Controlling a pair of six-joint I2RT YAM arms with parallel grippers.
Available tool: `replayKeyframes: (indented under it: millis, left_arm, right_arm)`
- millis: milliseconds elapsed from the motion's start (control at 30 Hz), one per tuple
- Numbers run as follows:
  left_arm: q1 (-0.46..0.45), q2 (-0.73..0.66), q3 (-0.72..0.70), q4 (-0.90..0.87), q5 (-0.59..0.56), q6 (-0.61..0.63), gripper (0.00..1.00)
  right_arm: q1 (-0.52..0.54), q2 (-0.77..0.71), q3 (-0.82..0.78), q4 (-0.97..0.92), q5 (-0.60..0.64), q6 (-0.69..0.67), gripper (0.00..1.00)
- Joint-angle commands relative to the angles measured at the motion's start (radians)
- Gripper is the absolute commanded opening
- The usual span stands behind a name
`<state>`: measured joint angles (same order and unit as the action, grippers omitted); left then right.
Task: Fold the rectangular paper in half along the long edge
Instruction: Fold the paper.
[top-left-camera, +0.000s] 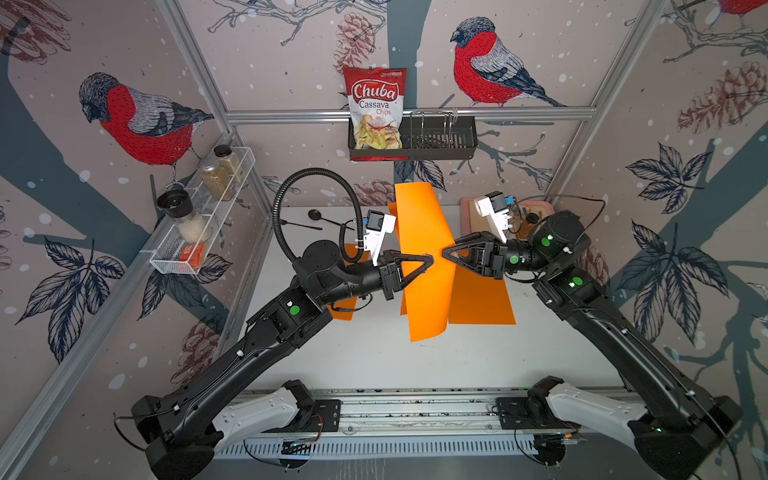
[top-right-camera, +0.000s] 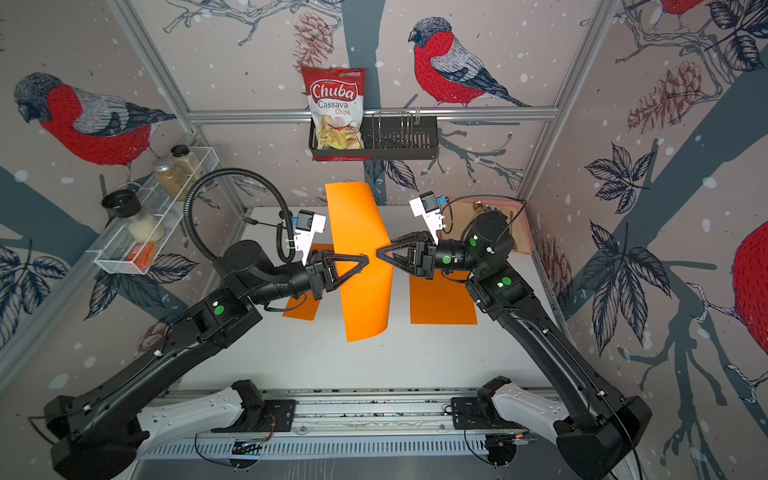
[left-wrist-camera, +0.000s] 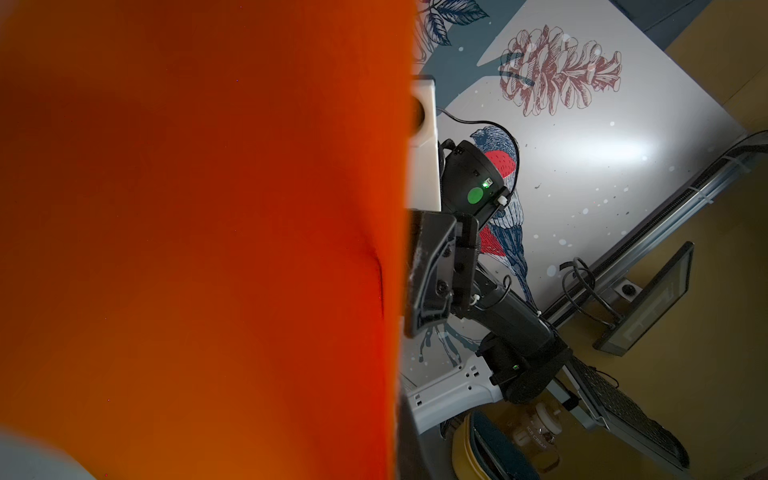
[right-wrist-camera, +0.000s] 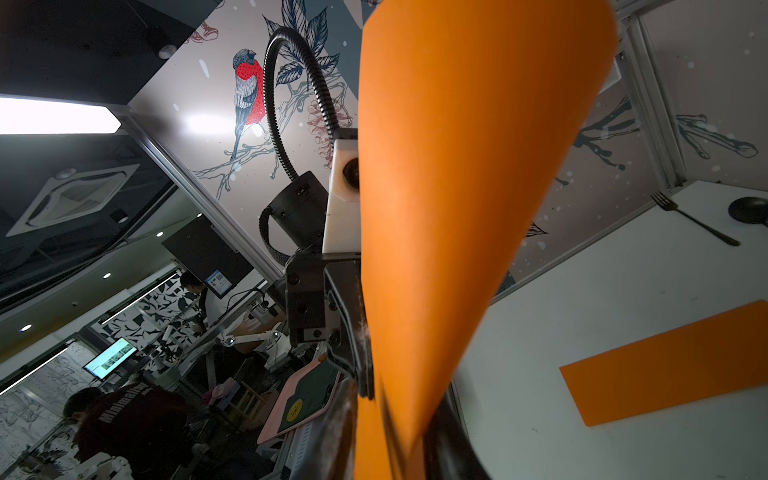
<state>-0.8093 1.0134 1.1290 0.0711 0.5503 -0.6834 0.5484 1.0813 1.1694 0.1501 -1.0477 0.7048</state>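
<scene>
1. An orange paper (top-left-camera: 424, 232) stands on edge in the air above the middle of the desk (top-left-camera: 374, 361), bowed along its length, as both top views (top-right-camera: 361, 232) show.
2. The left jaws, at the end of the left arm (top-left-camera: 266, 332), are clamped tight on the paper's middle. The paper (left-wrist-camera: 208, 208) fills most of the left wrist view.
3. The right jaws, on the right arm (top-left-camera: 602, 332), meet them nearly tip to tip from the other side. They stand slightly parted with the paper (right-wrist-camera: 457, 166) passing between them; whether they press it cannot be told.
4. Two more orange pieces lie flat on the desk: the left sheet (top-left-camera: 345, 311) under the left arm, the right sheet (top-left-camera: 482, 303) beneath the right arm.
5. A fork (right-wrist-camera: 695, 222) and a spoon (right-wrist-camera: 748, 210) lie near the desk's far left corner.
</scene>
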Motion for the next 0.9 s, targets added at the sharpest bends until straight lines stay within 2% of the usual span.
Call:
replayKeyframes:
  millis: [0,133,200,233,267,300,333,433,567,633,700,800,867]
  left_arm:
    - [-0.001,-0.01,-0.022,0.135,0.059,-0.015,0.0]
    - [-0.001,-0.018,-0.044,0.182,0.073,-0.025,0.0]
    - [-0.001,-0.018,-0.047,0.19,0.074,-0.023,0.0]
    - [-0.001,-0.018,-0.047,0.191,0.074,-0.023,0.0]
    - [-0.001,-0.018,-0.049,0.193,0.075,-0.022,0.0]
    - [-0.001,-0.018,-0.049,0.194,0.077,-0.021,0.0]
    - [-0.001,-0.016,-0.048,0.191,0.078,-0.021,0.0]
    - [-0.001,-0.012,-0.046,0.181,0.08,-0.013,0.0]
    - [-0.001,-0.012,-0.047,0.188,0.086,-0.02,0.0]
    - [-0.001,-0.012,-0.049,0.194,0.09,-0.022,0.0]
    - [-0.001,-0.007,-0.052,0.203,0.096,-0.028,0.0]
    - [-0.006,0.004,-0.058,0.213,0.107,-0.034,0.0]
    - [-0.008,0.01,-0.056,0.218,0.115,-0.034,0.0]
  right_arm:
    - [-0.013,-0.014,0.002,0.004,-0.023,-0.011,0.17]
    - [-0.019,-0.026,0.01,-0.004,-0.03,-0.013,0.0]
    - [-0.019,-0.03,0.009,-0.002,-0.041,-0.012,0.0]
    - [-0.019,-0.034,0.01,-0.001,-0.047,-0.01,0.03]
    - [-0.019,-0.036,0.014,-0.003,-0.051,-0.011,0.17]
    - [-0.018,-0.038,0.015,-0.008,-0.053,-0.013,0.22]
    - [-0.019,-0.039,0.017,-0.01,-0.057,-0.016,0.21]
    - [-0.018,-0.049,0.02,-0.007,-0.042,-0.019,0.0]
    - [-0.018,-0.046,0.026,0.016,-0.031,-0.003,0.0]
    - [-0.019,-0.04,0.031,0.028,-0.024,0.005,0.18]
    - [-0.021,-0.034,0.036,0.037,-0.016,0.008,0.19]
    - [-0.023,-0.034,0.034,0.074,0.003,0.025,0.01]
    - [-0.026,-0.036,0.029,0.111,0.003,0.049,0.0]
